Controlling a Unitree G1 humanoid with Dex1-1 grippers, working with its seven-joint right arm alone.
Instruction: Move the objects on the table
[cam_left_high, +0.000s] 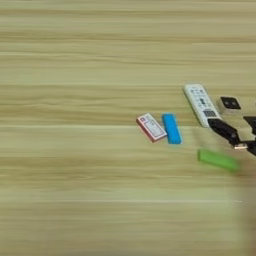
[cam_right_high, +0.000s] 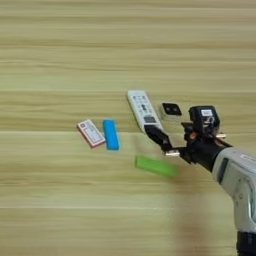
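Note:
On the table (cam_right_high: 60, 60), a white remote (cam_right_high: 142, 109) lies at centre right with a small black-topped block (cam_right_high: 171, 109) just to its right. Left of them lie a red-and-white card box (cam_right_high: 90, 133) and a blue bar (cam_right_high: 110, 134), side by side. The green bar (cam_right_high: 156, 166) rests nearer the front. My right gripper (cam_right_high: 176, 123) is open just in front of the block. One black finger (cam_right_high: 158, 136) reaches to the remote's near end and the other (cam_right_high: 202, 119) stands right of the block. Nothing is held. In the left eye view the remote (cam_left_high: 200, 103) and the gripper's finger (cam_left_high: 223, 131) sit near the right edge.
My silver forearm (cam_right_high: 235, 172) comes in from the lower right corner, close to the green bar's right end. Bare wood stretches across the left half and the far part of the table.

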